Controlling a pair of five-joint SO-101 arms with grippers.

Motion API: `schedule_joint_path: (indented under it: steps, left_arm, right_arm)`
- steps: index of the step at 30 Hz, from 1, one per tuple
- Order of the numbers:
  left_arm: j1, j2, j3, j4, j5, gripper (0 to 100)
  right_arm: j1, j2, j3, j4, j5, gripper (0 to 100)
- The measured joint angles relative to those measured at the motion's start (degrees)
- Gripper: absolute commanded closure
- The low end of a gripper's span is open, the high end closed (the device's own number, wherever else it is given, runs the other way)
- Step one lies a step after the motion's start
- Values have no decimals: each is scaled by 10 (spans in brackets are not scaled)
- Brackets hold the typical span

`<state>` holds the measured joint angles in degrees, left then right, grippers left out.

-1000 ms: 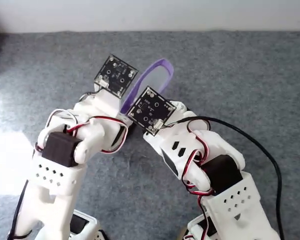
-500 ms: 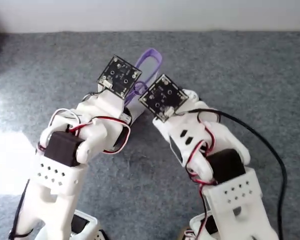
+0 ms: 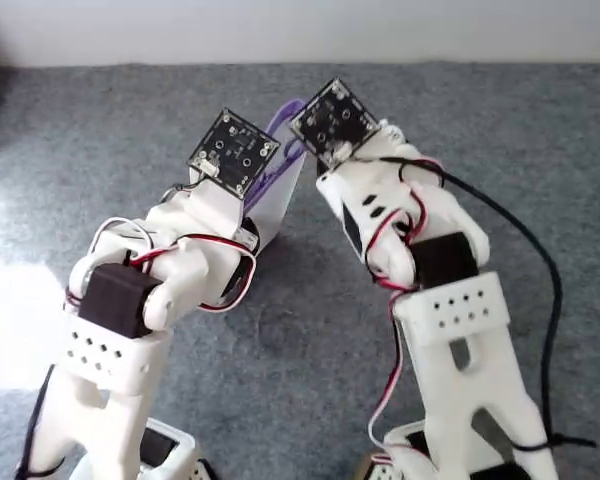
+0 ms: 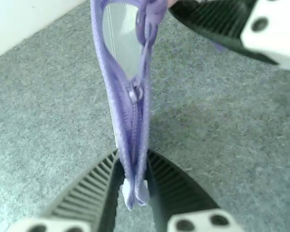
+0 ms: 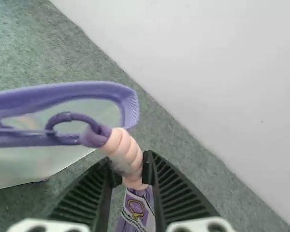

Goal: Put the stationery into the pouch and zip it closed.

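So the pouch (image 3: 278, 200) is standing on edge between the two arms over the grey worktop (image 3: 500, 120), can't tell if its bottom edge actually touches it. The left pincer (image 4: 134, 166) is clamped tight on one end of the purple zipper tape. The right pincer (image 5: 131, 166) is pinched on the pink ribbed pull (image 5: 122, 147), which hangs off a purple loop near the other end. The slider (image 4: 135, 92) sits partway along, with teeth joined on the left pincer's side and gaping open past it.
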<state>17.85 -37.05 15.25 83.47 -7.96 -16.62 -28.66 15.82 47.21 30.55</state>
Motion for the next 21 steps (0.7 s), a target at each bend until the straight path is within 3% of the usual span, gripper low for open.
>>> schedule_joint_path:
  steps: [17,21]
  left_arm:
    - [-7,-98,53,21,0,991]
    - [-20,-127,61,50,3,991]
  right_arm:
    - [84,230,-197,-8,-6,991]
    - [158,294,-250,-10,-11,991]
